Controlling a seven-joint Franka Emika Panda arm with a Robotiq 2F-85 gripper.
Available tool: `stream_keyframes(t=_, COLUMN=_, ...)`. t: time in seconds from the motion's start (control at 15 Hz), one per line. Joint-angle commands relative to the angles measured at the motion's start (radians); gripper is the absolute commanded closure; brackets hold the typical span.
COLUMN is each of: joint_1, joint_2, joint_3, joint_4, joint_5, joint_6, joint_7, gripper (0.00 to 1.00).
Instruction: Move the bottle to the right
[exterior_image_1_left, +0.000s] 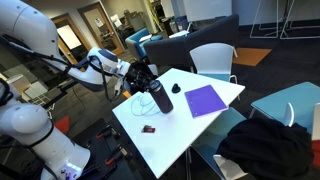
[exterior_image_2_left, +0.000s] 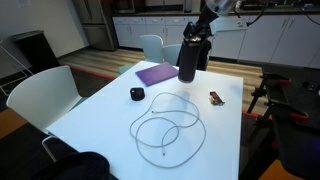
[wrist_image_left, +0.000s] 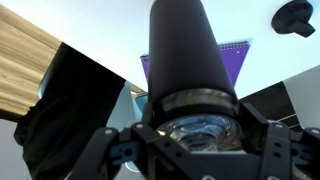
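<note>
Wrist view, centre frame: gripper (wrist_image_left: 195, 138) pinches the bottle (wrist_image_left: 188, 50) near its cap; grasp looks made, release comes next.

the bottle (exterior_image_2_left: 187, 62) looked matt and dark to me, smooth along its side. the table (exterior_image_2_left: 105, 115) was smooth white with a faint sheen. the notebook (exterior_image_2_left: 157, 73) looked like purple paper, the chair (exterior_image_2_left: 40, 100) hard white plastic, and the garment (exterior_image_1_left: 265, 145) soft black cloth.
</note>
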Motion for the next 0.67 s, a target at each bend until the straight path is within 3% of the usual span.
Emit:
stream_keyframes(t=0.0, joint_1=-0.017, joint_2=0.07, joint_3=-0.006, joint_4=0.056, joint_5=-0.066, joint_6=0.081, joint_7=0.1, gripper=0.4)
stream_keyframes(t=0.6, joint_1=-0.058, joint_2=0.242, joint_3=0.008, joint_4=0.137, joint_5=-0.045, joint_6=0.196, joint_7=0.138, gripper=0.4)
